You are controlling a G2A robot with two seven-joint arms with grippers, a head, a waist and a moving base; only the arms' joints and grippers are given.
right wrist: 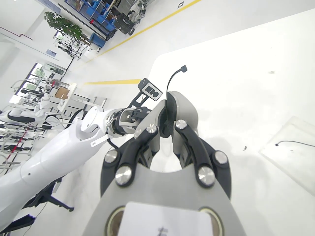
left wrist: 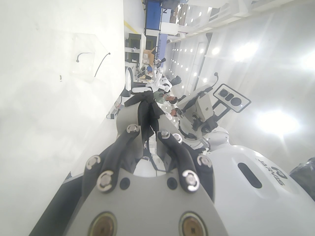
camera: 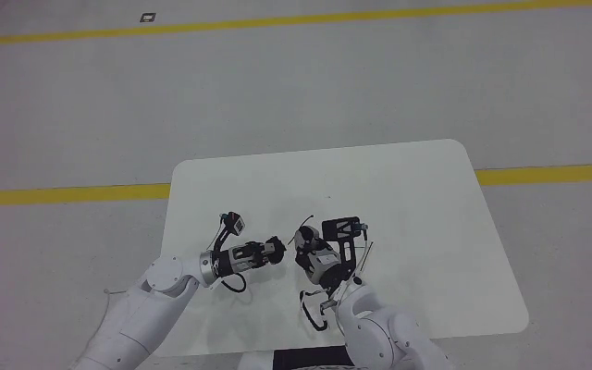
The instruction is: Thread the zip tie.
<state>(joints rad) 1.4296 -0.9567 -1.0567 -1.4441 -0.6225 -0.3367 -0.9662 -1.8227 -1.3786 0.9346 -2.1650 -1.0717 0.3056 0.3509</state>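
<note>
Over the middle of the table, the right gripper (right wrist: 169, 104) is clamped on the zip tie (right wrist: 172, 79). The tie's head stands free past the fingertips, likely to keep its slot reachable. The left gripper (left wrist: 147, 109) faces it close by with its pads pressed together; I cannot tell whether they pinch anything.

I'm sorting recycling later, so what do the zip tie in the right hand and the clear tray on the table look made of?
Zip tie: black, slightly glossy plastic, probably nylon; it bows thinly above the right hand. Tray: clear rigid plastic, perhaps acrylic; the table shows through, edges glint.
</note>
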